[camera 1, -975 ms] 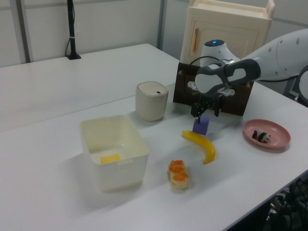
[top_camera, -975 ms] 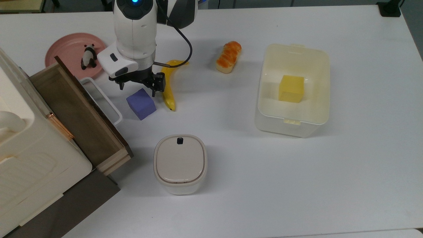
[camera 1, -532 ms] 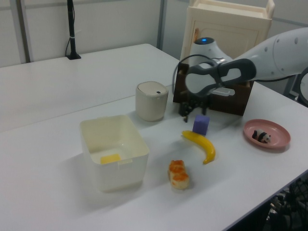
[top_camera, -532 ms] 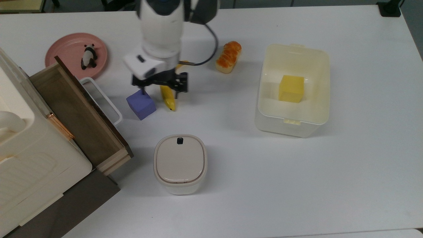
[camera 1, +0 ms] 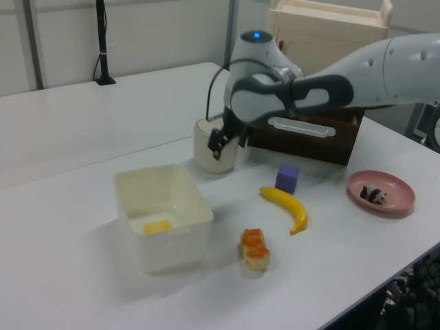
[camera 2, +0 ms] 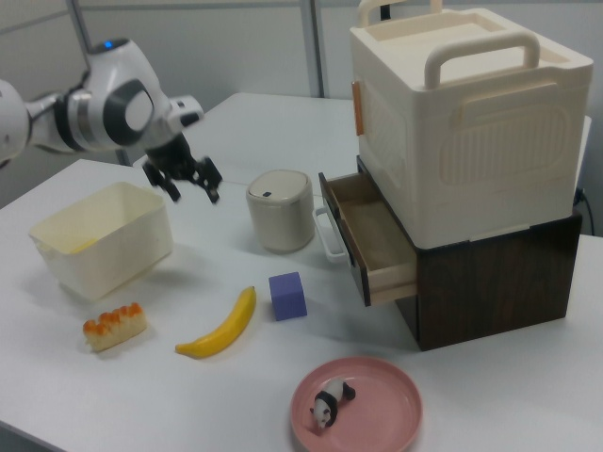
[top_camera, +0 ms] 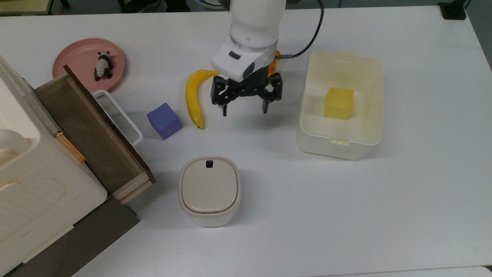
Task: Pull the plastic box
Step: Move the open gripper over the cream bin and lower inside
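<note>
Sitting on the white table (top_camera: 346,215), the plastic box (top_camera: 340,148) was a cream-white, slightly translucent rectangular tub with rounded corners, tall smooth walls and a small latch tab on 2 opposite rims. 1 yellow cube (top_camera: 338,103) lay on its floor. The gripper (top_camera: 245,111) hung above bare tabletop with its 2 black fingers spread wide, holding nothing. It was near the box but apart from it, off the box's wall on the top view's left. A smooth curved banana (top_camera: 193,97) lay just beyond the gripper on the top view's left, then a matte purple cube (top_camera: 164,120). A beige rounded-square bin (top_camera: 209,191) with a black button on its lid stood toward the top view's lower edge. A glazed orange bread piece (camera 2: 114,326) rested near the box in the right view. The tabletop was plain and glossy; pale partition panels stood behind it in the left view.
</note>
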Available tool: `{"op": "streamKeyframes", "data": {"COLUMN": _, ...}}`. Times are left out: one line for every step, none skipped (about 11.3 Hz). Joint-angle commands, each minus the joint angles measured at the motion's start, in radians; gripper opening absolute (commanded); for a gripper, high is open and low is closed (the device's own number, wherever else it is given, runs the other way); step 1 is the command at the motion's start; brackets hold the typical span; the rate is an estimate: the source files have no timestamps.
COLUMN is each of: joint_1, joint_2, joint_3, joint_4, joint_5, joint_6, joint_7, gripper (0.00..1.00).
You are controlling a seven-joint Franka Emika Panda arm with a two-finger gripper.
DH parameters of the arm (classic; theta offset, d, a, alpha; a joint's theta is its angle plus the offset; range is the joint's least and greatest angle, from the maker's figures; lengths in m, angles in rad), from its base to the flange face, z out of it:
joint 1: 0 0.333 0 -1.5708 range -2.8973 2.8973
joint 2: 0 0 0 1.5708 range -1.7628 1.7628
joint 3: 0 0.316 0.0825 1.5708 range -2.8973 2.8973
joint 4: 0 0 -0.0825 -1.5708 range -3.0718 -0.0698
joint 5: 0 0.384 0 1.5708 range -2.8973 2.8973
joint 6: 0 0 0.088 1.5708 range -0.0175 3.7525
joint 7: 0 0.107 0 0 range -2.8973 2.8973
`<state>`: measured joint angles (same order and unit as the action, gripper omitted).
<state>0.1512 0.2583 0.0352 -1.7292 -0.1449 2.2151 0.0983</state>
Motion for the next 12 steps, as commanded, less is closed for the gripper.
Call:
{"op": "streamKeyframes", "data": {"joint_1": 0.034, "joint_2": -0.022, "joint_3": 0.028, "joint_4": 0.056, "joint_5": 0.050, "joint_6": -0.011, "joint_7": -0.037, "gripper": 1.00}}
{"op": "streamKeyframes", "data": {"joint_1": 0.050, "joint_2": -0.025, "joint_3": 0.053, "joint_4": 0.057, "joint_5": 0.050, "joint_6": -0.009, "joint_7": -0.040, "gripper": 1.00}}
{"op": "streamKeyframes", "data": {"joint_1": 0.057, "joint_2": -0.028, "joint_3": 0.087, "joint_4": 0.056, "joint_5": 0.048, "joint_6": -0.009, "joint_7": -0.052, "gripper": 1.00}}
{"op": "streamKeyframes", "data": {"joint_1": 0.080, "joint_2": -0.027, "joint_3": 0.103, "joint_4": 0.056, "joint_5": 0.045, "joint_6": -0.009, "joint_7": -0.083, "gripper": 1.00}}
{"op": "streamKeyframes", "data": {"joint_1": 0.109, "joint_2": -0.025, "joint_3": 0.104, "joint_4": 0.048, "joint_5": 0.044, "joint_6": -0.011, "joint_7": -0.139, "gripper": 1.00}}
{"op": "streamKeyframes", "data": {"joint_1": 0.135, "joint_2": -0.021, "joint_3": 0.104, "joint_4": 0.046, "joint_5": 0.042, "joint_6": -0.012, "joint_7": -0.220, "gripper": 1.00}}
{"op": "streamKeyframes", "data": {"joint_1": 0.149, "joint_2": -0.022, "joint_3": 0.106, "joint_4": 0.046, "joint_5": 0.039, "joint_6": -0.031, "joint_7": -0.298, "gripper": 1.00}}
{"op": "streamKeyframes", "data": {"joint_1": 0.151, "joint_2": -0.021, "joint_3": 0.114, "joint_4": 0.048, "joint_5": 0.028, "joint_6": -0.099, "joint_7": -0.421, "gripper": 1.00}}
{"op": "streamKeyframes", "data": {"joint_1": 0.151, "joint_2": -0.022, "joint_3": 0.129, "joint_4": 0.048, "joint_5": 0.007, "joint_6": -0.168, "joint_7": -0.577, "gripper": 1.00}}
{"op": "streamKeyframes", "data": {"joint_1": 0.152, "joint_2": -0.017, "joint_3": 0.135, "joint_4": 0.046, "joint_5": -0.031, "joint_6": -0.222, "joint_7": -0.703, "gripper": 1.00}}
{"op": "streamKeyframes", "data": {"joint_1": 0.159, "joint_2": -0.011, "joint_3": 0.144, "joint_4": 0.043, "joint_5": -0.053, "joint_6": -0.245, "joint_7": -0.754, "gripper": 1.00}}
{"op": "streamKeyframes", "data": {"joint_1": 0.169, "joint_2": -0.002, "joint_3": 0.146, "joint_4": 0.036, "joint_5": -0.055, "joint_6": -0.247, "joint_7": -0.755, "gripper": 1.00}}
